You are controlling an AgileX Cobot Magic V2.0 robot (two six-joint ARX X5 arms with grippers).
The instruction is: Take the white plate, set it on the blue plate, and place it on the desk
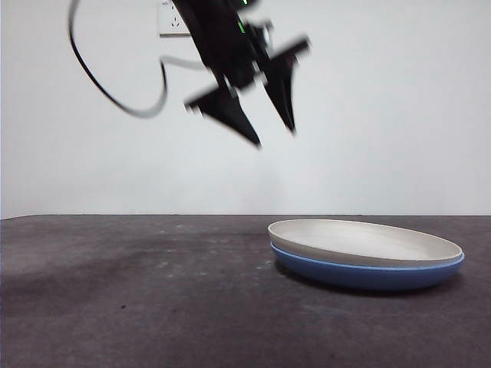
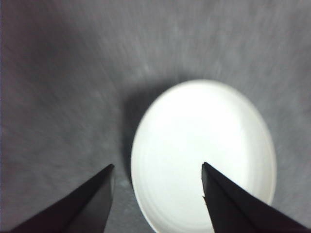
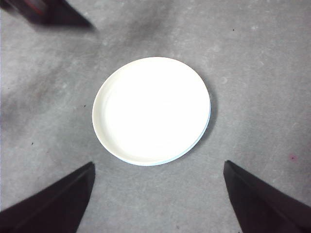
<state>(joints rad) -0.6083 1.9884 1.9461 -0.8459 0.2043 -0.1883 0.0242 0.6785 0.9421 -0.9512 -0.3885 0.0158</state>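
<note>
Stack: round matte cream white plate rests on glossy blue plate.
Left gripper: aloft, jaws apart, empty.
Right gripper: high overhead, agape, empty.
Next, judged: regrasp cream rim, set on dark mottled desk.

The white plate sits on the blue plate. The desk lies bare all around them. The left gripper hangs high above, jaws apart.

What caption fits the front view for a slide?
White plate stacked on blue plate on the desk; left hand open above.
</note>
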